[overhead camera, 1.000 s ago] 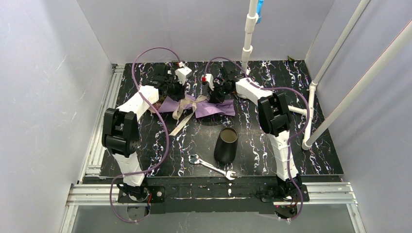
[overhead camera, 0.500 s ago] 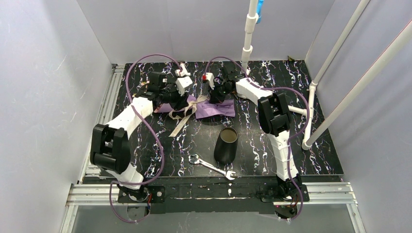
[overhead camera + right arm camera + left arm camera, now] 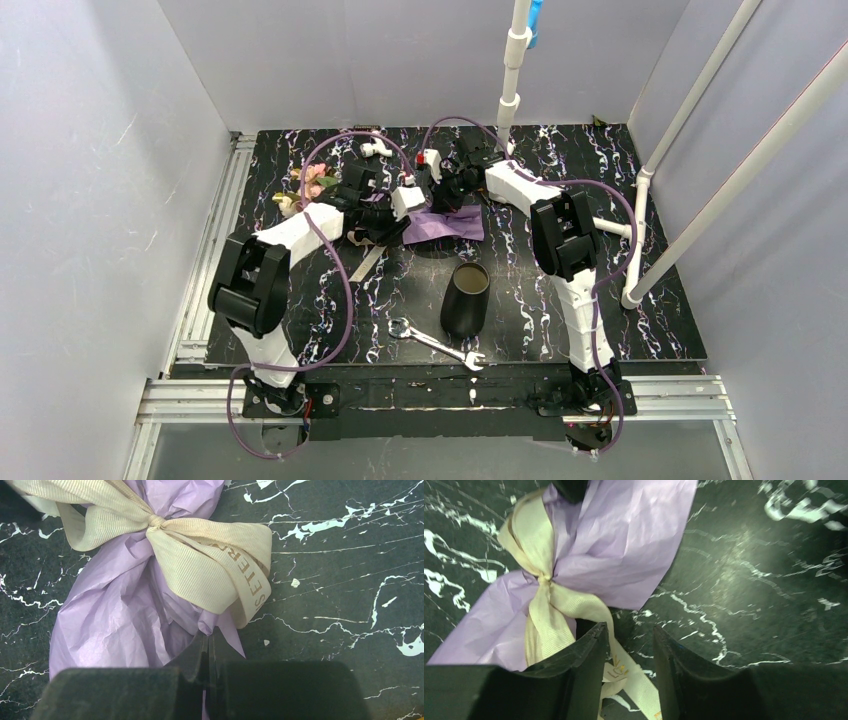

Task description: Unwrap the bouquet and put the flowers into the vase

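Between the parted left gripper jaws runs the ribbon; right gripper pinches the bouquet paper.

We see a silver wrench lying flat near the front edge of a black worktop veined with white. White plastic pipes rise at the right, and pale grey walls enclose it.

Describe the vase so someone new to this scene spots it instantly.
Find the black marbled table and look at its near middle. The vase stands there, behind the wrench and in front of the purple bouquet. It is the only plain black cylinder with an open round mouth.
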Motion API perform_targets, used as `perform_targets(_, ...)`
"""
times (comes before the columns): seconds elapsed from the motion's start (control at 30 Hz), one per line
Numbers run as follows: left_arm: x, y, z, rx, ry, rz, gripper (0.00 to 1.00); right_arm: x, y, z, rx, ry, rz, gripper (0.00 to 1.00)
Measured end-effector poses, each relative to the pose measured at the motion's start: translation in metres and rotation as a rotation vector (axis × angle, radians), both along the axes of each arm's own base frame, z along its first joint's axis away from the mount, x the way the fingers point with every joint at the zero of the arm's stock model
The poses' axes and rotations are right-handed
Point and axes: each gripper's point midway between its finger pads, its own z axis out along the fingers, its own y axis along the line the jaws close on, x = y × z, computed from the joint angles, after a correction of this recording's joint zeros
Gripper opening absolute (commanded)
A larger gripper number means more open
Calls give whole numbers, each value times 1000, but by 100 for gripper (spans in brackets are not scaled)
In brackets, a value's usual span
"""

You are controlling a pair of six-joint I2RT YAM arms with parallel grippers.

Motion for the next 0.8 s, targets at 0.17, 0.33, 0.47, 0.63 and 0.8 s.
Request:
perform_targets(0.17, 12, 9, -23, 86, -24, 23, 43, 0, 0, 0, 1, 3, -3, 1)
perform_targets(0.33, 20, 13, -49, 177, -31, 32, 41, 0, 0, 0, 1, 3, -7, 1)
perform_targets(0.47, 29, 12, -57, 220, -51, 43, 21, 1, 0, -1, -2, 2, -14, 1)
perform_targets(0.63, 34, 9, -52, 208, -52, 80, 0, 2, 0, -4, -4, 8, -18, 1)
perform_targets(0.8, 35, 8, -38, 158, -18, 158, 0, 4, 0, -4, -8, 6, -35, 1)
